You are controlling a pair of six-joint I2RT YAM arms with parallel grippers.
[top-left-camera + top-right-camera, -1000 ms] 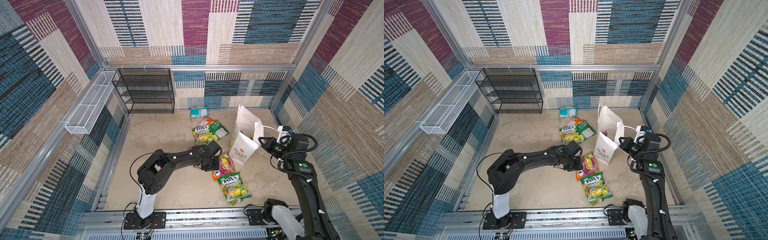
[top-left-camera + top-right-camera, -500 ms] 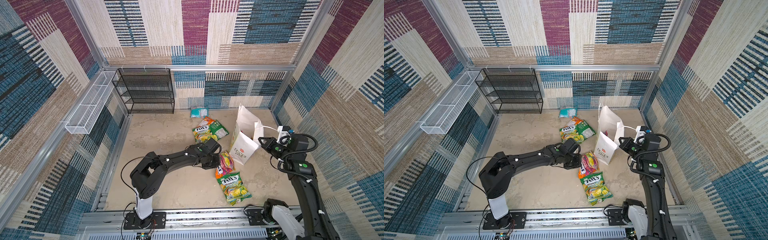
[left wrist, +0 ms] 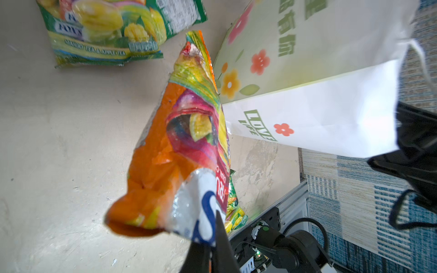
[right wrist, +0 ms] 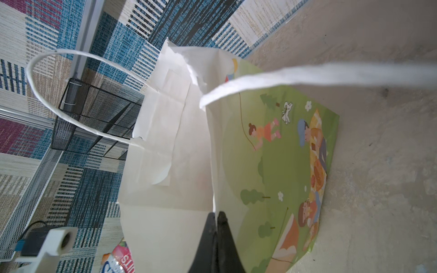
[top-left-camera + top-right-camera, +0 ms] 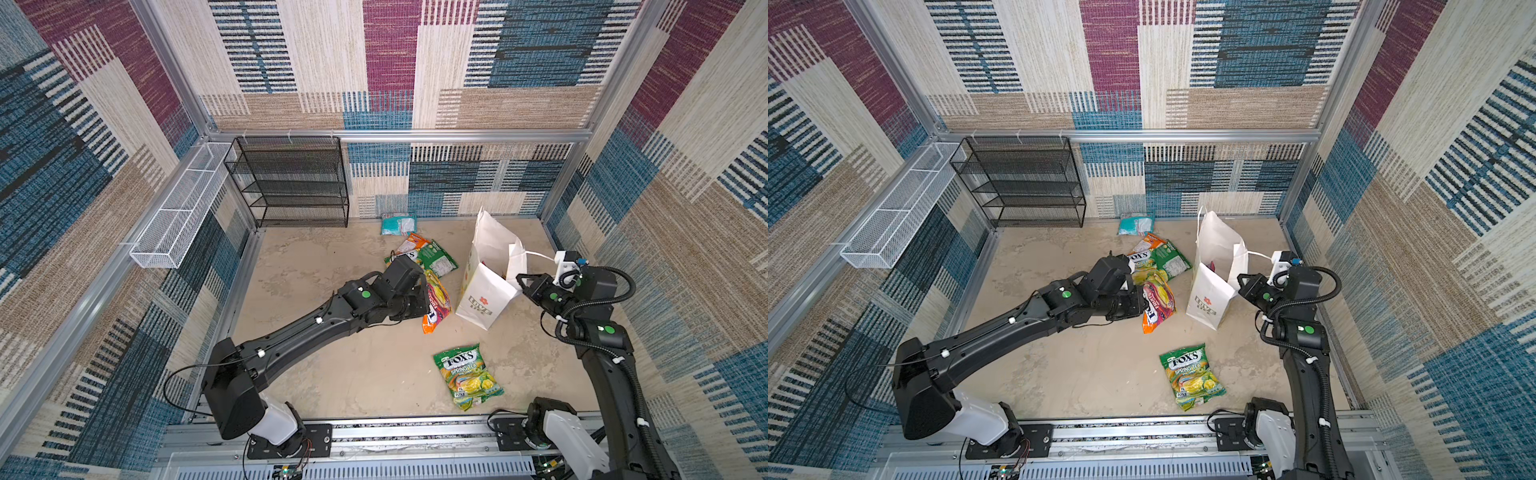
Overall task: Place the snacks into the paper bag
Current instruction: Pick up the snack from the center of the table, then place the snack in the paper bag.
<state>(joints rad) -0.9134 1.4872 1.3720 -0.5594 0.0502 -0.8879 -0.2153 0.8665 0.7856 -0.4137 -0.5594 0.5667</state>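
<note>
My left gripper (image 5: pixel 426 296) (image 5: pixel 1144 301) (image 3: pixel 211 236) is shut on one corner of an orange and pink snack packet (image 5: pixel 437 299) (image 5: pixel 1158 305) (image 3: pixel 184 141), which hangs off the floor beside the paper bag (image 5: pixel 486 291) (image 5: pixel 1209 296) (image 3: pixel 319 123) (image 4: pixel 165 231). The white bag stands upright and open. My right gripper (image 5: pixel 521 280) (image 5: pixel 1241 279) (image 4: pixel 216 214) is shut on its rim at a corner. A green FOX'S packet (image 5: pixel 467 376) (image 5: pixel 1192 376) lies near the front. A small pile of green and orange packets (image 5: pixel 430 258) (image 5: pixel 1160 261) (image 3: pixel 106 30) and a teal packet (image 5: pixel 398 223) (image 5: pixel 1136 222) lie further back.
A black wire shelf (image 5: pixel 291 183) stands against the back wall. A white wire basket (image 5: pixel 178 216) hangs on the left wall. The arms' metal base rail (image 5: pixel 395 432) runs along the front edge. Patterned walls close in the floor on three sides.
My left gripper has shut on the orange and pink packet and lifted it off the floor, away from the green FOX'S packet and towards the bag. The right arm has not moved.
</note>
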